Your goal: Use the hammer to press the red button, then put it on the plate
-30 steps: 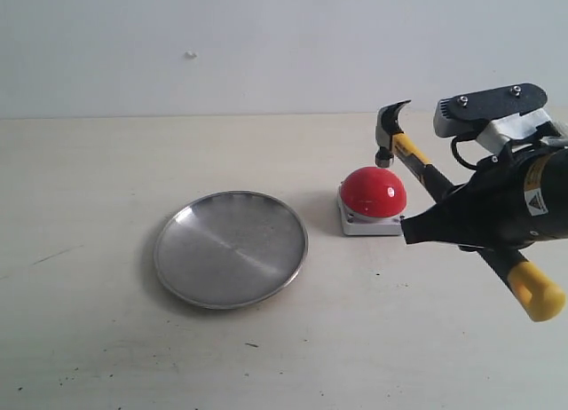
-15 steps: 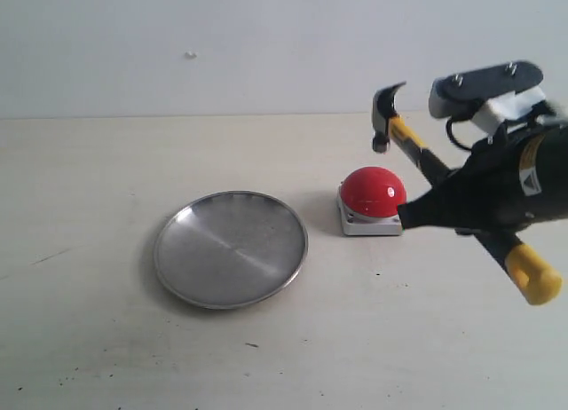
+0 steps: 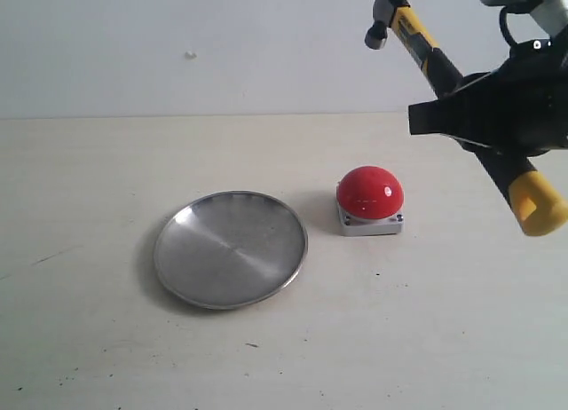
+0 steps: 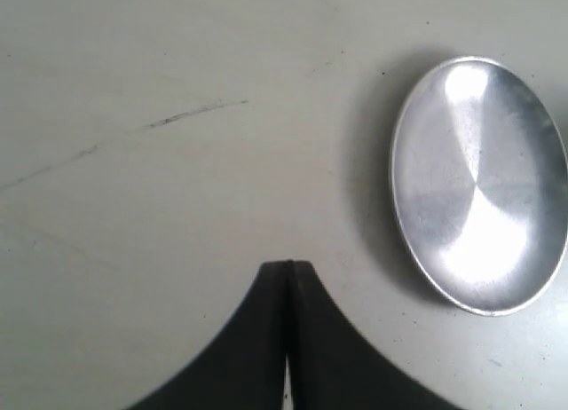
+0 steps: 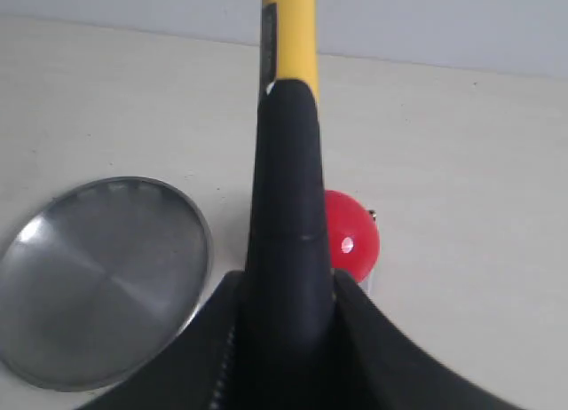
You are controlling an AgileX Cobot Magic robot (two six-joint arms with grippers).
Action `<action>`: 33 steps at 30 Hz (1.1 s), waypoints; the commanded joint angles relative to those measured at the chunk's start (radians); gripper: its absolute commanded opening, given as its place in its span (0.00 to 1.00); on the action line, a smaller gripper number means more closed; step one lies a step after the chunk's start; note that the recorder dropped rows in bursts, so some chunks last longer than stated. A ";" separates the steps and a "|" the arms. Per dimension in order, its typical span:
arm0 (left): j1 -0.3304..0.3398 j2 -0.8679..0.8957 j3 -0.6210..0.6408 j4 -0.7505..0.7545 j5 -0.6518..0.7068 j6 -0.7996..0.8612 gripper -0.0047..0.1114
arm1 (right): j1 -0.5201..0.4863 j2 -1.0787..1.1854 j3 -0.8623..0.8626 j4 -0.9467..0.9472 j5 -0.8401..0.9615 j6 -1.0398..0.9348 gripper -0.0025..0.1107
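Right tool point(image 3: 417, 119) is clamped on the black-and-yellow claw hammer point(image 3: 426, 51) mid-handle. Its steel head hung just over the glossy red dome button point(image 3: 370, 193) a second ago; the button now lies well below the tool. Press judged done. The round silver metal plate point(image 3: 231, 248) waits on the desk point(image 3: 89, 161), below and beyond the tool's tips. Left tool point(image 4: 286, 281) is closed and empty.

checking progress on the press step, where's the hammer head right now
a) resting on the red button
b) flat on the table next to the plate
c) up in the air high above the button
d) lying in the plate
c: in the exterior view the hammer is gripped by the right gripper with its head near the top of the picture, well clear of the red button, and the plate holds nothing.
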 commanded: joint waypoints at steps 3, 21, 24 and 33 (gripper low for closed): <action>0.004 -0.008 0.004 -0.021 -0.019 0.004 0.04 | 0.000 -0.013 0.034 0.306 -0.098 -0.175 0.02; 0.004 -0.008 0.004 -0.054 -0.056 0.006 0.04 | 0.132 0.067 0.131 1.361 -0.215 -0.903 0.02; 0.004 -0.008 0.004 -0.054 -0.056 0.006 0.04 | 0.178 0.123 0.131 1.508 -0.248 -1.008 0.02; 0.004 -0.008 0.004 -0.057 -0.064 0.024 0.04 | 0.233 0.213 0.107 1.598 -0.265 -1.055 0.02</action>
